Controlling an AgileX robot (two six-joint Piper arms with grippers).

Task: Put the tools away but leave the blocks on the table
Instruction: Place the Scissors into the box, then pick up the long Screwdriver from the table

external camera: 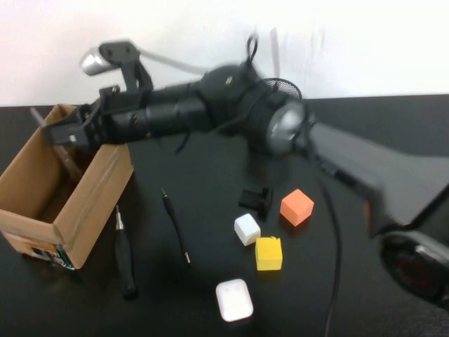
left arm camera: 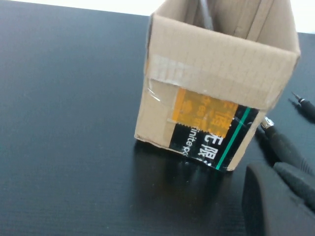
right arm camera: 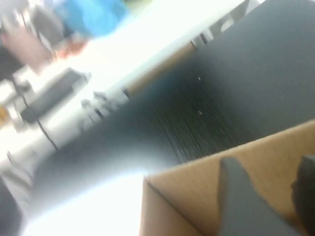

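My right end effector (external camera: 59, 131) hangs over the cardboard box (external camera: 95, 200) at the frame's left, fingers parted and empty, where tools go. The screwdriver (external camera: 125, 260) and pen-like rod (external camera: 175, 226) lie on the tabletop (external camera: 393, 126) left of the blocks (external camera: 269, 253). Only the left wrist view shows my left end effector (left arm camera: 280, 196), shut beside the box's label.

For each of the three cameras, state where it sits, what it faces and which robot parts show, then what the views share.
High view: raised on the robot's side, angled down at the table; the right arm reaches across to the cardboard box, right gripper above it.
Left wrist view: low, facing the box's taped side; left gripper shut, beside the screwdriver.
Right wrist view: above the box rim, right gripper's fingers showing.
Shared: the box.
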